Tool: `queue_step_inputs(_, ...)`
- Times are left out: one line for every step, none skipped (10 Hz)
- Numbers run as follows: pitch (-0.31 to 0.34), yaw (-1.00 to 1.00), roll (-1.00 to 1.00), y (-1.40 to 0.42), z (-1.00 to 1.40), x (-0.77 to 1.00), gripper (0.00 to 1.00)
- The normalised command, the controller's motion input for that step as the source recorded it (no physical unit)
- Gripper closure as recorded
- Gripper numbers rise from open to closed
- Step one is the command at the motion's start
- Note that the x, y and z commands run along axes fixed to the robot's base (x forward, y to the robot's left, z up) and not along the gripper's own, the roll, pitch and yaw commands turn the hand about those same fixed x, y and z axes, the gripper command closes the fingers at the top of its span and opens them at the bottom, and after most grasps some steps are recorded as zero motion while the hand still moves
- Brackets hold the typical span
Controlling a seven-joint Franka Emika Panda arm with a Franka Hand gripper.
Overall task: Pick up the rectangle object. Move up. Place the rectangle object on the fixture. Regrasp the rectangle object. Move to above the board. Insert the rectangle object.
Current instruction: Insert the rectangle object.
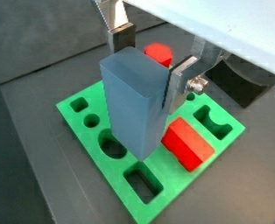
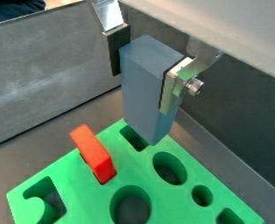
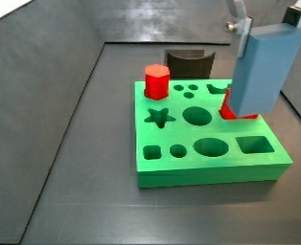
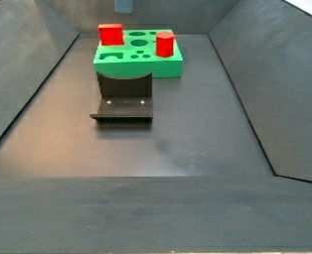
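Gripper (image 1: 151, 59) is clamped on the rectangle object (image 1: 137, 101), silver finger plates (image 1: 182, 77) pressed to its two sides near the top, seen in both wrist views; same grip from another angle (image 2: 146, 59) on the block (image 2: 148, 87). The grey-blue block hangs upright, its lower end over the board (image 1: 164, 188), near a rectangular slot (image 2: 133, 136); I cannot tell if the tip is already in the hole or just above it. In a side view the block (image 3: 261, 69) shows large at about 2 o'clock of the board (image 3: 204, 167), the gripper (image 3: 262, 17) cut off by the frame's upper edge. Bright green board carries star, circle and square cut-outs; a red hexagonal prism (image 3: 156, 81) stands at its 11 o'clock corner, and a red block (image 1: 186, 144) stands in the board just beside the held piece, partly hidden behind it in the side view. The fixture (image 3: 189, 63), dark and notched, sits on the floor at 12 o'clock of the board, close behind it. In a side view from the opposite end the fixture (image 4: 124, 102) is nearer the camera, the board (image 4: 139, 62) beyond it with both red pieces on top; gripper not visible there. Floor is matte dark grey sheet (image 4: 159, 149), faint scuffs, enclosed by sloping dark grey walls (image 3: 44, 67).
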Motion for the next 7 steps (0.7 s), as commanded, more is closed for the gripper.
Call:
queue_step_inputs(-0.05, 0.0, 0.13, 0.0, -0.15, 1.0, 1.0)
queue_step_inputs(-0.047, 0.0, 0.11, 0.0, -0.21, 1.0, 1.0)
queue_step_inputs(-0.073, 0.01, 0.06, 0.0, -0.27, 0.99, 1.0)
queue_step_inputs(-0.089, 0.0, 0.03, 0.0, -0.31, 0.98, 1.0)
queue_step_inputs(-0.089, 0.0, 0.05, -0.09, -0.37, 0.98, 1.0)
queue_step_inputs(-0.093, 0.0, 0.11, -0.23, -0.44, 0.92, 1.0)
queue_step_inputs(-0.084, 0.0, 0.19, -0.32, -0.53, 0.81, 1.0)
